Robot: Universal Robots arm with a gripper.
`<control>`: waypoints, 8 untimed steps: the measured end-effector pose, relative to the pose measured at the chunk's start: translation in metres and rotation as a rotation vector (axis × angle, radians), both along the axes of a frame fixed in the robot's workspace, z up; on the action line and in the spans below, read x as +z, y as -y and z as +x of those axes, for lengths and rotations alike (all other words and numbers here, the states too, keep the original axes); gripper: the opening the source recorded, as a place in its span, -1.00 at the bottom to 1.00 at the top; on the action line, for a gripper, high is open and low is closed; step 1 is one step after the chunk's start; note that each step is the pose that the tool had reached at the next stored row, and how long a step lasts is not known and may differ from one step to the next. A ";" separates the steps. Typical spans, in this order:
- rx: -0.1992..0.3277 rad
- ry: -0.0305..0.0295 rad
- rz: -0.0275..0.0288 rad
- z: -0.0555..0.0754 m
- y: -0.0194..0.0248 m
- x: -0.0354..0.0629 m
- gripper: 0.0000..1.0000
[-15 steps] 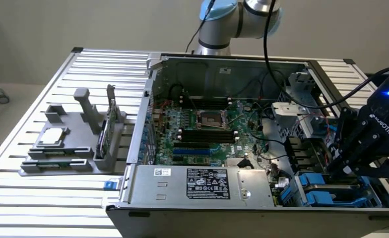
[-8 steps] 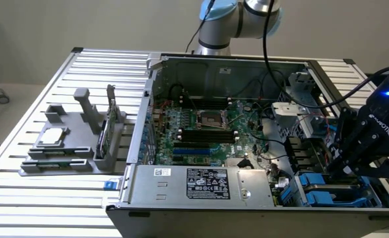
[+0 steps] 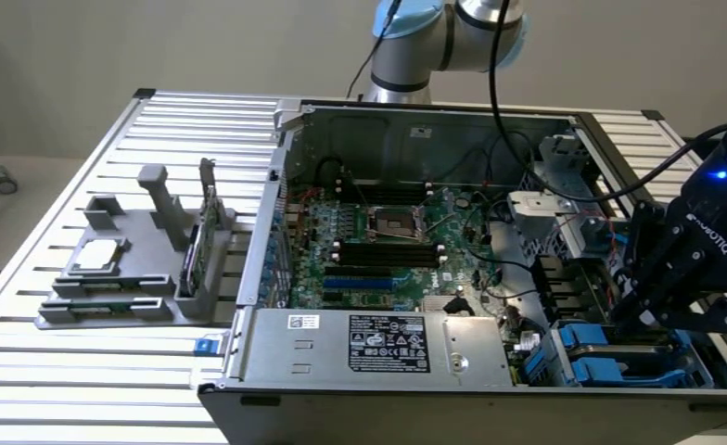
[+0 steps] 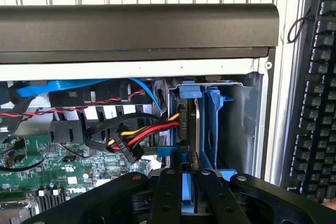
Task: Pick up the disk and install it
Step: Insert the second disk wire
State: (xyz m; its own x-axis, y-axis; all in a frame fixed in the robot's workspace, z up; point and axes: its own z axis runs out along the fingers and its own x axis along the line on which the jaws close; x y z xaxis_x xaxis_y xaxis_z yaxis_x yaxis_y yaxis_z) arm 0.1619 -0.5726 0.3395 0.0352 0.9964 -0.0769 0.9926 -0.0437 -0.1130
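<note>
While the gripper [image 3: 645, 311] is reaching down into the drive bay [image 3: 623, 348] at the exterior view's right end of the open computer case [image 3: 338, 357], its fingers [image 4: 210, 192] are standing close together, pinched on the blue carrier edge of the disk [image 4: 188, 129]. The disk is sitting upright in the bay, seemingly most of the way into its slot, with another blue carrier [image 4: 214, 124] just beside it and a bundle of red, yellow and black power wires [image 4: 142, 135] running to a plug right next to it.

Doing this step well, as I judge it, is a matter of keeping the disk square to the slot rails, so that the carrier is sliding and not jamming against the neighbouring carrier. Pressure should be going straight along the slot, not sideways. The wires are lying close enough to be caught between the disk and the bay wall, so the gripper should be steering clear of them. On the desk [image 3: 116, 371] at the exterior view's left, a grey parts holder [image 3: 129, 278] is standing well apart from the work.
</note>
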 end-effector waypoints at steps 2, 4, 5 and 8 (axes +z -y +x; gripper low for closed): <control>0.000 0.0008 0.0000 0.000 -0.0005 0.0000 -0.67; 0.000 0.0014 0.0001 0.000 -0.0010 0.0000 -0.67; 0.000 0.0018 0.0001 0.000 -0.0011 0.0000 -0.67; 0.000 0.0045 0.0016 0.000 -0.0013 -0.0002 -0.67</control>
